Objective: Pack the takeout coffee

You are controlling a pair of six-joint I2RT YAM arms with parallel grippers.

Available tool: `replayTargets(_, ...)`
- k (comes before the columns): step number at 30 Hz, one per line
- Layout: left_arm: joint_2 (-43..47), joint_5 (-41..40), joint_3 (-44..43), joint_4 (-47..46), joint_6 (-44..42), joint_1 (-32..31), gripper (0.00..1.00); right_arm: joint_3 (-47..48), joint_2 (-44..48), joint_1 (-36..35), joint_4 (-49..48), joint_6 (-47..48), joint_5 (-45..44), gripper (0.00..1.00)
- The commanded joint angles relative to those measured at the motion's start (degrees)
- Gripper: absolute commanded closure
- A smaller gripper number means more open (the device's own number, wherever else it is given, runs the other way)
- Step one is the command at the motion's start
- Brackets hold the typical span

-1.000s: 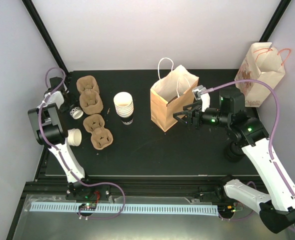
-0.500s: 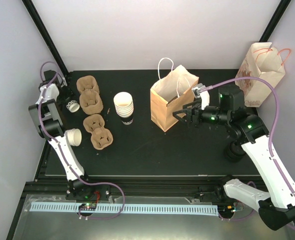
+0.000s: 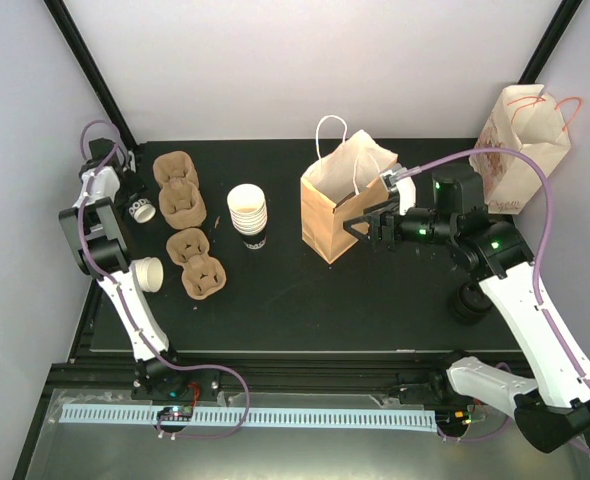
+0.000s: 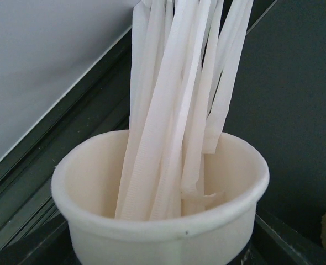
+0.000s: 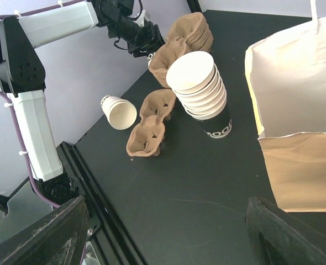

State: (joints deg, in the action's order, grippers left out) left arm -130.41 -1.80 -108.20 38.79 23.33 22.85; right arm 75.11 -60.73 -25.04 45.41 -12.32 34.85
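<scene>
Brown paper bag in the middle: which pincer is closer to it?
Right. The right pincer sits beside the brown paper bag, on its right; the left pincer is far off to its left, past the cup stack.

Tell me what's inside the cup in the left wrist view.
White paper-wrapped straws stand inside the cup, sticking out past its rim. Its bottom is covered by them and the near wall.

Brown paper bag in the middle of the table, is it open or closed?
Open. The brown bag stands upright, top edges spread apart; the right wrist view shows its pale inner wall.
</scene>
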Motion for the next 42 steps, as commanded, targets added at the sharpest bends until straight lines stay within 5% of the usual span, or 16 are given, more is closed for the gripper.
replayTargets(1,2.47,-4.32,1.82,-2.77,-1.71,-0.82,0.34,1.75,-0.37,-0.19,-0.31,0.19,0.86,0.20)
replayTargets(18,15.12,-12.59,19.13,-16.84,-3.50,-3.71,0.34,1.53,1.14,-0.19,0.56,0.93,1.09,0.20)
replayTargets(42,24.78,-21.53,31.59,-25.81,-6.52,-9.07,0.34,1.44,3.61,-0.19,0.42,-0.35,2.00,0.20)
